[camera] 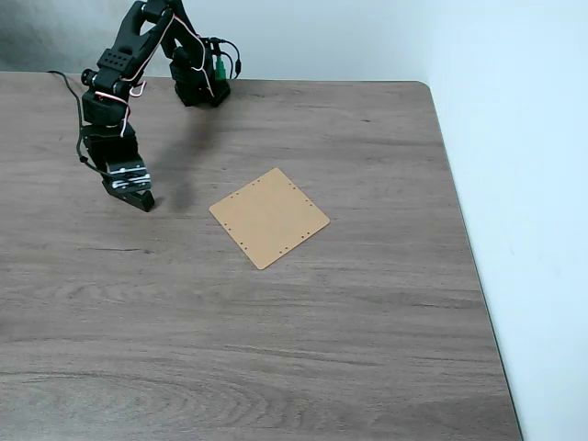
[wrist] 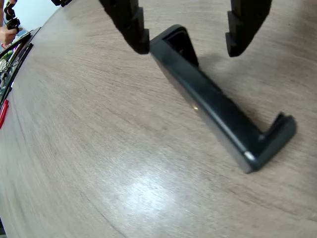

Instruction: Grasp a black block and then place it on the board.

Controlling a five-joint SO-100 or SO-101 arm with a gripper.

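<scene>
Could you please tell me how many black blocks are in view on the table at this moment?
1. The black block lies on the tabletop in the wrist view, one end between the open gripper fingers. In the fixed view the gripper hides part of it.

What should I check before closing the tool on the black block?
1. Tool open: ok, the two fingers stand apart in the wrist view.
2. Black block between the fingers: not ok yet; one end reaches into the gap, with one finger at its edge, and the rest lies beyond the tips.
3. Block lying flat on the tabletop: ok, tabs pointing up.
4. Tool low enough: cannot tell; in the fixed view it sits close to the tabletop.
5. Board bare for placing: ok, nothing lies on it.
6. Path from tool to board unobstructed: ok in the fixed view.
</scene>
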